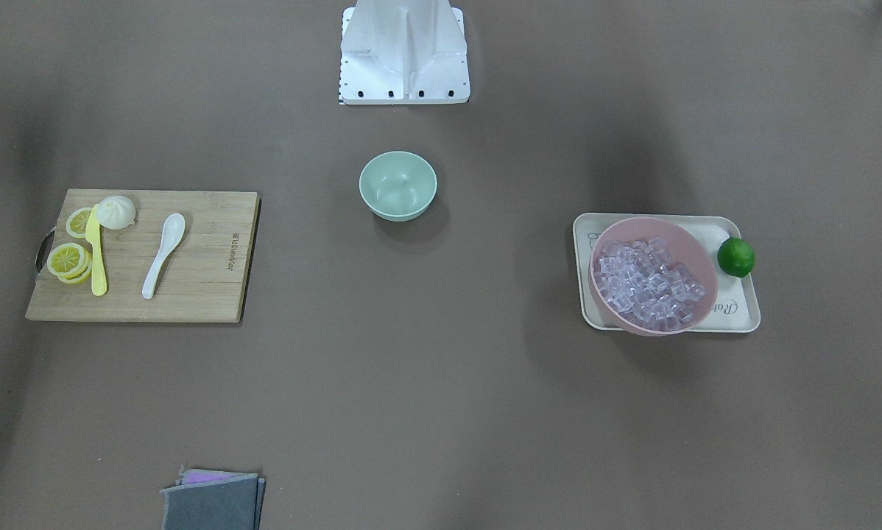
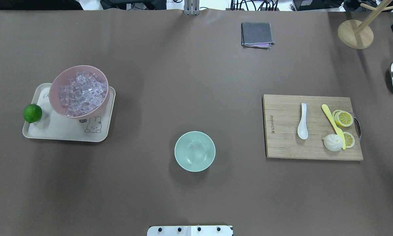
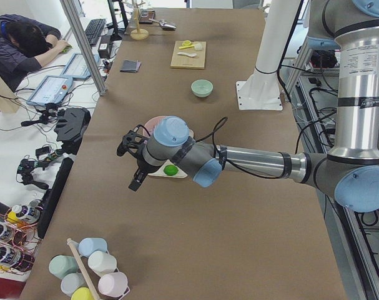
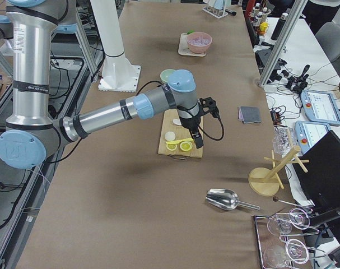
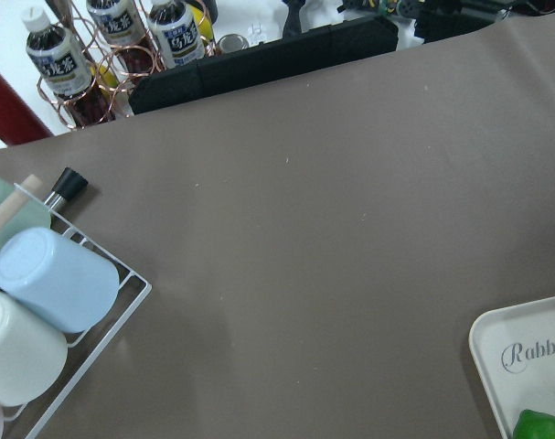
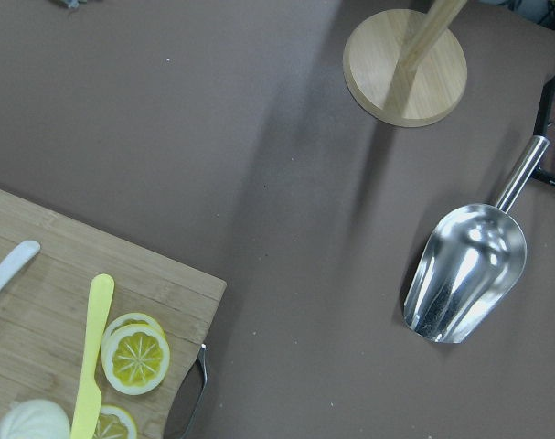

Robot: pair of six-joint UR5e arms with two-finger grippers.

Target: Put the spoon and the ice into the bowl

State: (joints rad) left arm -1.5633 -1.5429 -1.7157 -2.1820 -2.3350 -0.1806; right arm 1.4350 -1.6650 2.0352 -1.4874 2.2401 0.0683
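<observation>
The white spoon (image 2: 302, 121) lies on a wooden cutting board (image 2: 281, 144), also seen in the front view (image 1: 163, 254); its handle tip shows in the right wrist view (image 6: 7, 272). The mint-green bowl (image 2: 195, 151) stands empty at table centre (image 1: 397, 185). Ice cubes (image 2: 81, 92) fill a pink bowl (image 1: 695, 246) on a cream tray (image 2: 52, 129). My left gripper (image 3: 130, 165) hovers beyond the tray's lime end; it is open. My right gripper (image 4: 200, 126) hovers over the board's lemon end; it is open too.
A yellow plastic knife (image 2: 333, 125), lemon slices (image 2: 343, 118) and a white bun (image 2: 333, 143) share the board. A lime (image 2: 32, 113) sits on the tray. A folded grey cloth (image 2: 257, 34), a metal scoop (image 6: 467, 272), a wooden stand (image 6: 405, 64) and a cup rack (image 5: 48, 293) are nearby.
</observation>
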